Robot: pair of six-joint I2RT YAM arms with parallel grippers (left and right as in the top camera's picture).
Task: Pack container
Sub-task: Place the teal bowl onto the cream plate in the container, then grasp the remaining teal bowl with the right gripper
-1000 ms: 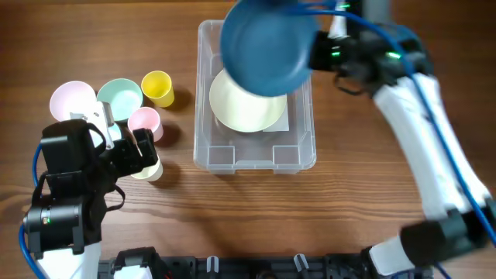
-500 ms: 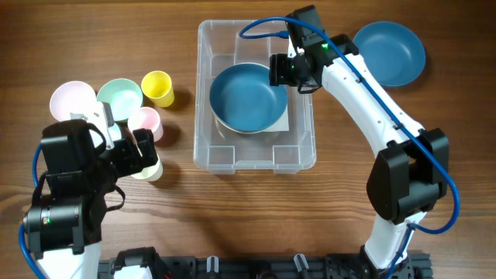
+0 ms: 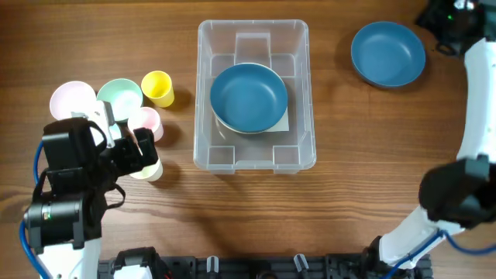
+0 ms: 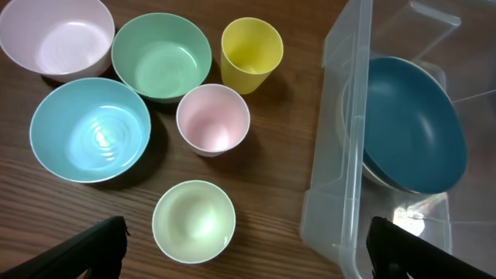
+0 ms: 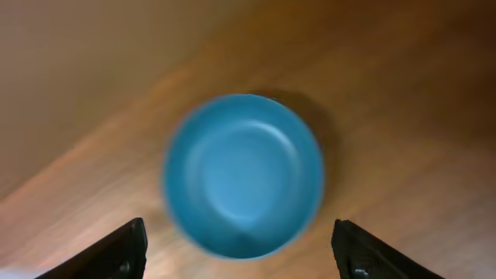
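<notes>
The clear plastic container stands mid-table with a dark blue bowl nested on a cream bowl inside it. The left wrist view shows its rim and that bowl. A second blue bowl lies on the wood at the far right. My right gripper hovers beyond it at the frame's corner, open and empty, with that bowl between and ahead of its fingers. My left gripper hangs open and empty over a pale green cup.
Left of the container stand a pink bowl, a green bowl, a light blue bowl, a yellow cup and a pink cup. Bare wood lies between the container and the right-hand bowl.
My right gripper set the blue bowl onto the cream bowl in the container, opened, and swung away to the far right over the second blue bowl. The left arm stayed put.
</notes>
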